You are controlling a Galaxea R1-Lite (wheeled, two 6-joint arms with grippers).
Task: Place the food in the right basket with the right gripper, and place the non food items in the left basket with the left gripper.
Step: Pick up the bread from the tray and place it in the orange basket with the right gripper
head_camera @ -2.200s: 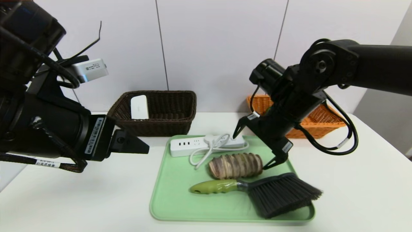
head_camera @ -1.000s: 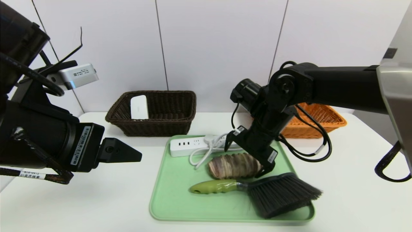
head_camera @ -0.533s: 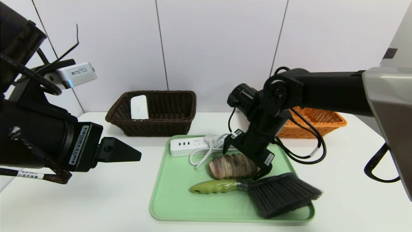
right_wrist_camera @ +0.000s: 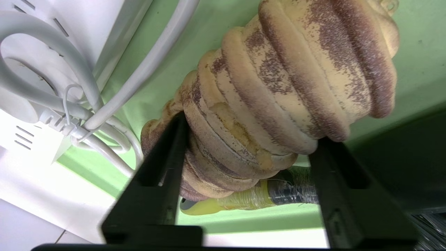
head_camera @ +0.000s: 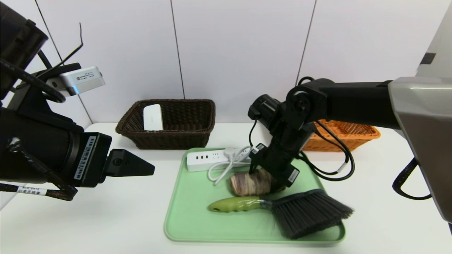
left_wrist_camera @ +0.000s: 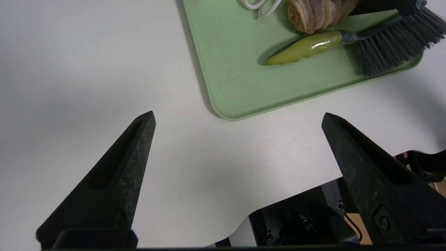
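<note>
The tan-brown ridged roll (head_camera: 247,183) (right_wrist_camera: 278,76), the food in view, lies on the green tray (head_camera: 190,218). My right gripper (head_camera: 266,180) (right_wrist_camera: 251,129) is down over the roll's right end, both fingers pressed against its sides. Beside the roll lie the white power strip (head_camera: 208,158) (right_wrist_camera: 52,52) with coiled cord and the green-handled brush (head_camera: 300,211) (left_wrist_camera: 313,45). A flat white case (head_camera: 153,117) rests in the dark brown left basket (head_camera: 197,134). The orange right basket (head_camera: 356,135) stands behind the right arm. My left gripper (head_camera: 148,169) (left_wrist_camera: 238,114) hovers open over bare table, left of the tray.
The tray sits mid-table near the front edge, with both baskets against the back wall. The right arm's cables (head_camera: 339,165) loop over the tray's right rim. White tabletop lies to the left and right of the tray.
My right gripper has dropped lower over the roll and its fingers have closed in from wide apart onto the roll's sides. The left arm has barely moved.
</note>
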